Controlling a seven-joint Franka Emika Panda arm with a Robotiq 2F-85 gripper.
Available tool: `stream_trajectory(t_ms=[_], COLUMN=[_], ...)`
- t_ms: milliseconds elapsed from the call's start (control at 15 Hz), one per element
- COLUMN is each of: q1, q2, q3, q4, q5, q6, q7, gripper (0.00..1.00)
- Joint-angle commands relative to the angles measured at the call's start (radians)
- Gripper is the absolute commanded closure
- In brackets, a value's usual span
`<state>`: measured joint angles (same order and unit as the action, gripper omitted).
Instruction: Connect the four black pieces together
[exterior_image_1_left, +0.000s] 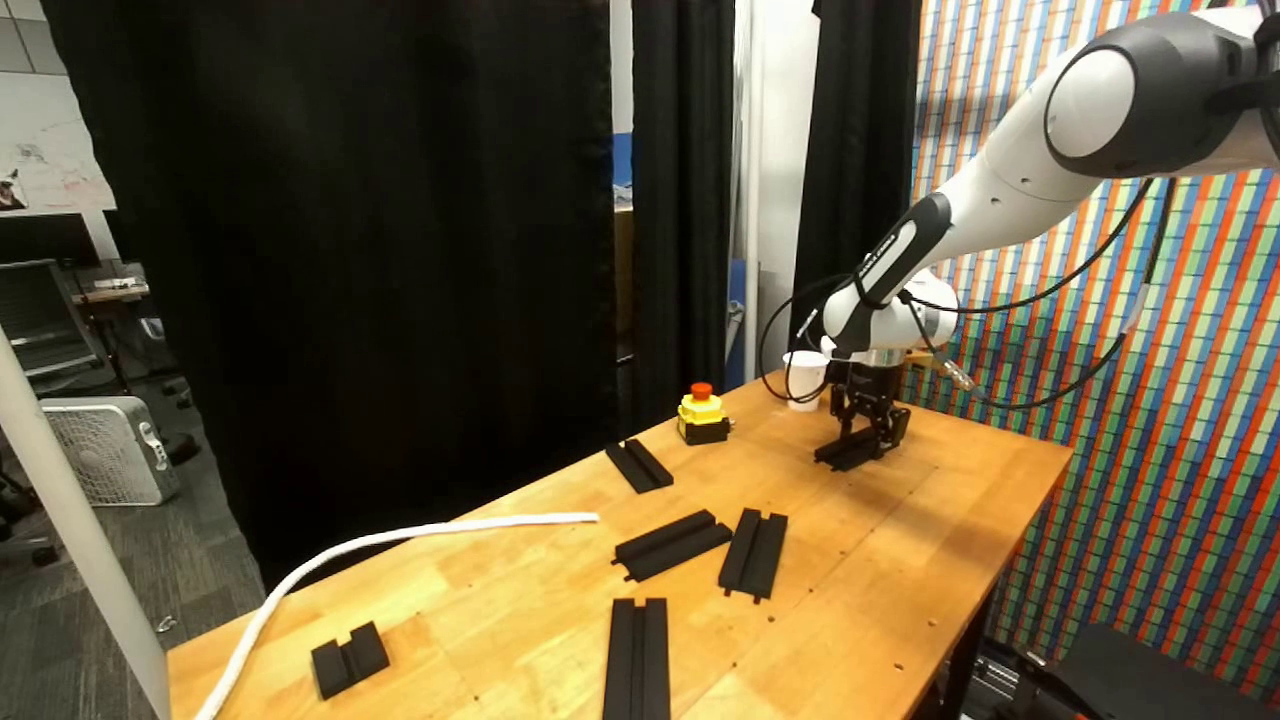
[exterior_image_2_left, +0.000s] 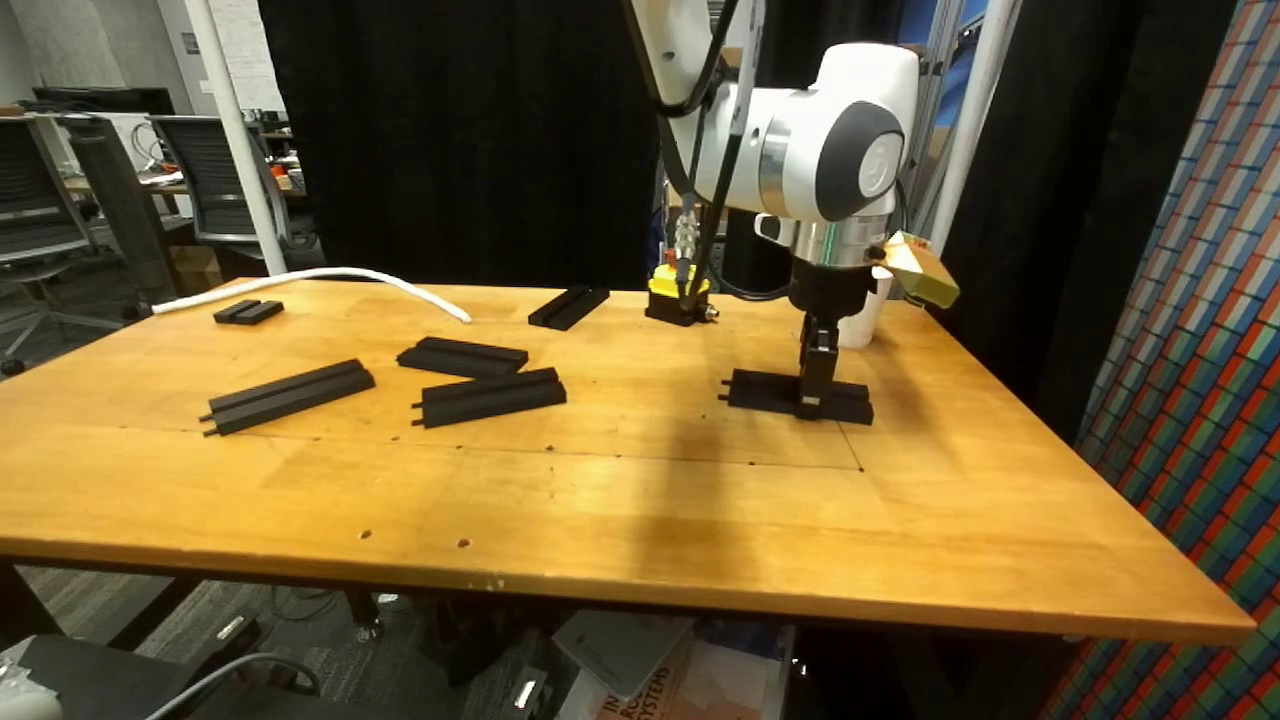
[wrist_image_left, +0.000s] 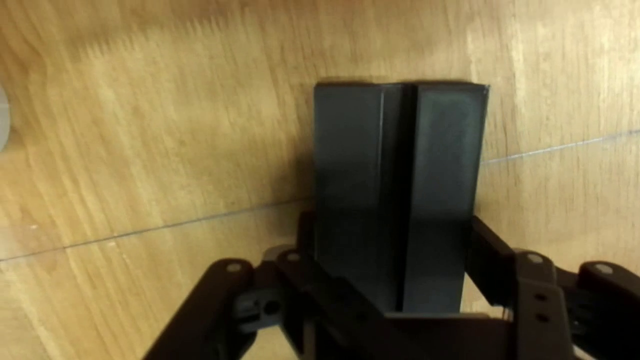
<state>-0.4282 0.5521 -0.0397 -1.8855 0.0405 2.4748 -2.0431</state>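
Observation:
One flat black bar lies on the table at the robot's end, in both exterior views (exterior_image_1_left: 836, 455) (exterior_image_2_left: 762, 392) and in the wrist view (wrist_image_left: 350, 150). My gripper (exterior_image_1_left: 866, 443) (exterior_image_2_left: 812, 408) (wrist_image_left: 390, 230) points down over it. Its fingers press against both long sides of the bar, which looks flat on the wood. Two small pegs stick out at one end of this bar. Three other black bars lie apart from it: one alone (exterior_image_1_left: 636, 660) (exterior_image_2_left: 290, 397) and two close together, the first (exterior_image_1_left: 672, 545) (exterior_image_2_left: 463, 357) and the second (exterior_image_1_left: 755, 553) (exterior_image_2_left: 490, 397).
A shorter flat black piece (exterior_image_1_left: 640, 466) (exterior_image_2_left: 570, 307) and a small black block (exterior_image_1_left: 350, 660) (exterior_image_2_left: 248, 312) lie near the curtain side. A yellow emergency stop (exterior_image_1_left: 702, 412), a white cup (exterior_image_1_left: 805, 380) close to the gripper, and a white cable (exterior_image_1_left: 400, 532) are also on the table.

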Motion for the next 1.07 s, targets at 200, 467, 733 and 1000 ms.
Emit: stream_trajectory(t_ms=[200, 467, 733, 1000], q1=[-0.004, 0.0, -0.001, 0.007], q2=[0.101, 0.109, 0.095, 0.045], q3=[-0.028, -0.04, -0.047, -0.059], q4=[0.121, 0.141, 0.146, 0.105], q5=[-0.043, -0.045, -0.04, -0.043], q6=[-0.004, -0.011, -0.024, -0.011], q7=[-0.06, -0.047, -0.035, -0.019], gripper=[0.53, 0.48, 0.0, 0.0])
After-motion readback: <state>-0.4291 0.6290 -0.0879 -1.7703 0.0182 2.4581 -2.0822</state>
